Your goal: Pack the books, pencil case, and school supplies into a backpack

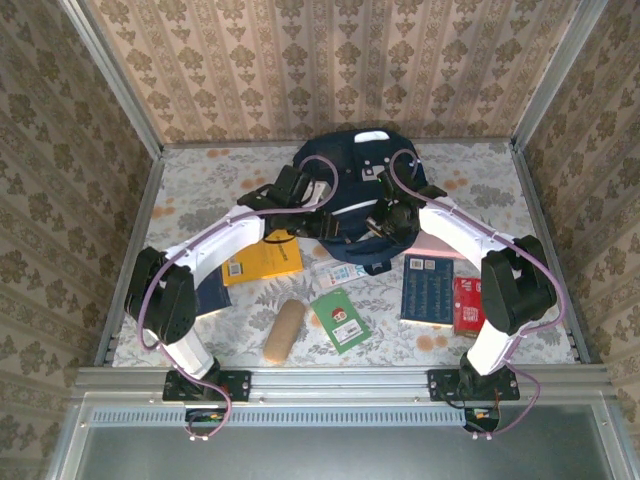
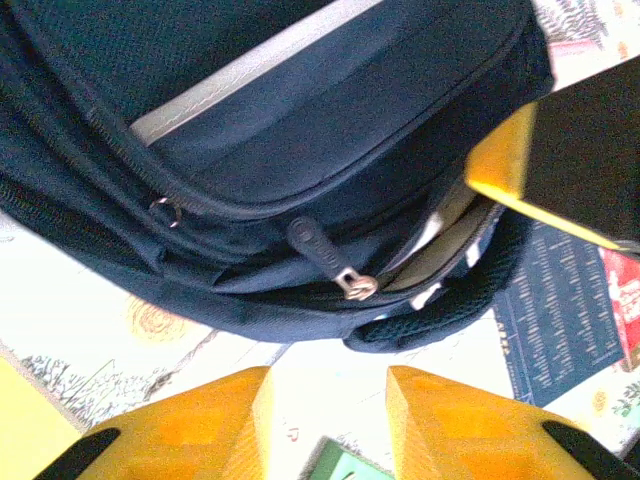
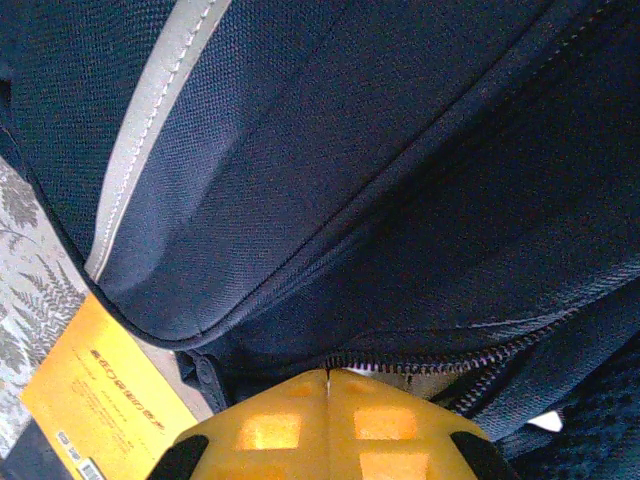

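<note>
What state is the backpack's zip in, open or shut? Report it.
Partly open: beside the zip pull the backpack gapes, with something pale showing inside the gap.

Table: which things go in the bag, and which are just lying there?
For packing: yellow book, navy book, green book, tan roll, red pack, blue-and-white packet.
Just there: flowery table cover, wallpapered walls.

backpack [image 2: 300, 150]: matt woven cloth, fine rough weave | zip slider [image 2: 357, 285]: shiny metal | fingers [image 2: 200, 425]: glossy yellow plastic | yellow book [image 3: 110, 400]: smooth matt paper cover
</note>
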Available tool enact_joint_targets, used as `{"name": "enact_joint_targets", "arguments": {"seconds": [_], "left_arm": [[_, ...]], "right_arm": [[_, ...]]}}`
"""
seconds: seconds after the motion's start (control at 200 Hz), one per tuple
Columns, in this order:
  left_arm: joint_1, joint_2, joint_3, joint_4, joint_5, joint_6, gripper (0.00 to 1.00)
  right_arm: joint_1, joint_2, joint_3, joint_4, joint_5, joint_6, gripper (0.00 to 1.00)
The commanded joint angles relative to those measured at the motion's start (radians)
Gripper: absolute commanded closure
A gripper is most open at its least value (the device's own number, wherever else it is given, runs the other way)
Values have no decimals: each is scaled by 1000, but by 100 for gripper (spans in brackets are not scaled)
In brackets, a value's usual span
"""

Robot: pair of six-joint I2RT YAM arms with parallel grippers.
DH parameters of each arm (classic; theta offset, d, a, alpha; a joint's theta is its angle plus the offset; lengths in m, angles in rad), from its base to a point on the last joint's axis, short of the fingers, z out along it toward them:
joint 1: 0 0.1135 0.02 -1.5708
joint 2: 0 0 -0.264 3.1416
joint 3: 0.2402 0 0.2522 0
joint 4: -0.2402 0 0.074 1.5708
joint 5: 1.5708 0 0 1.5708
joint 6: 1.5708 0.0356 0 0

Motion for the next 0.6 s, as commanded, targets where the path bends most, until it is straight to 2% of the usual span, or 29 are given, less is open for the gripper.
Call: {"name": "enact_joint_targets", "arguments": {"seconds": [0.0, 0.095, 0.17, 0.24, 0.26, 0.33, 0.39, 0.47, 0.595], "left_arm": [[-2, -4, -23, 2, 4, -24, 65], [-1, 4, -41, 29, 13, -59, 63], [2, 11, -51, 56, 26, -92, 53], [4, 20, -53, 70, 23, -119, 48], [5, 22, -54, 74, 19, -127, 47], [14, 27, -68, 97, 17, -160, 45], [22, 33, -85, 121, 22, -184, 45], [25, 53, -92, 134, 22, -197, 45], [28, 99, -97, 161, 27, -215, 46]], "right_arm": [[-16, 11, 5, -32, 48, -71, 100], [-18, 31, -11, -6, 11, -51, 100], [-29, 42, -37, 32, -24, -20, 100], [-40, 51, -57, 82, -54, 14, 100], [-43, 55, -60, 87, -60, 22, 94], [-55, 62, -74, 104, -83, 73, 62], [-60, 65, -84, 113, -89, 109, 46], [-62, 67, -88, 113, -81, 143, 38], [-62, 105, -73, 135, -86, 170, 38]]}}
